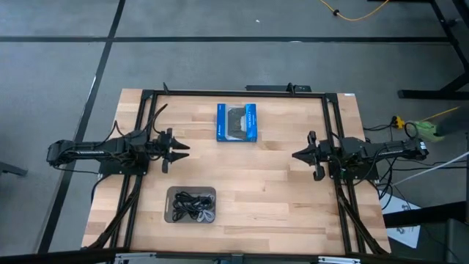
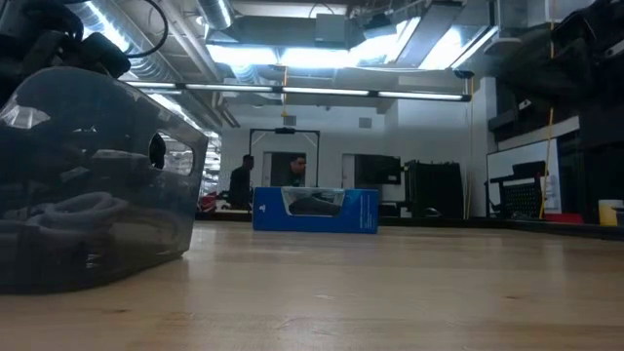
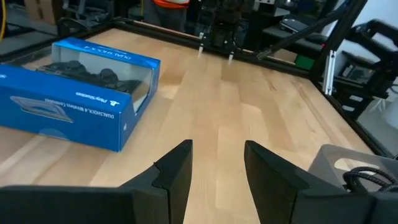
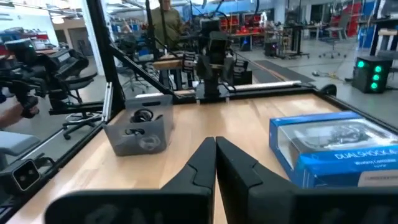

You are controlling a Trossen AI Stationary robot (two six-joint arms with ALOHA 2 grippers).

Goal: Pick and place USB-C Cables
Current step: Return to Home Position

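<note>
Several black USB-C cables [image 1: 192, 206] lie coiled in a loose pile inside a clear grey tray [image 1: 171, 193] near the table's near edge; a paler cable shows among them. The low view shows the tray [image 2: 146, 224] close by, the cables [image 2: 68, 210] dim behind its wall. My left gripper [image 1: 181, 149] hovers open over the table's left side, beyond the tray. The left wrist view shows its fingers apart [image 3: 217, 163] above bare wood, the tray [image 3: 329, 163] off to one side. My right gripper [image 1: 296, 155] hovers shut over the right side; its fingers [image 4: 216, 155] meet.
A blue flat box with a dark window [image 1: 237, 122] lies on the table's far middle, between the arms. It also shows as a blue box [image 2: 314, 210] in the low view. A black frame [image 1: 234, 94] borders the table. People stand in the room beyond.
</note>
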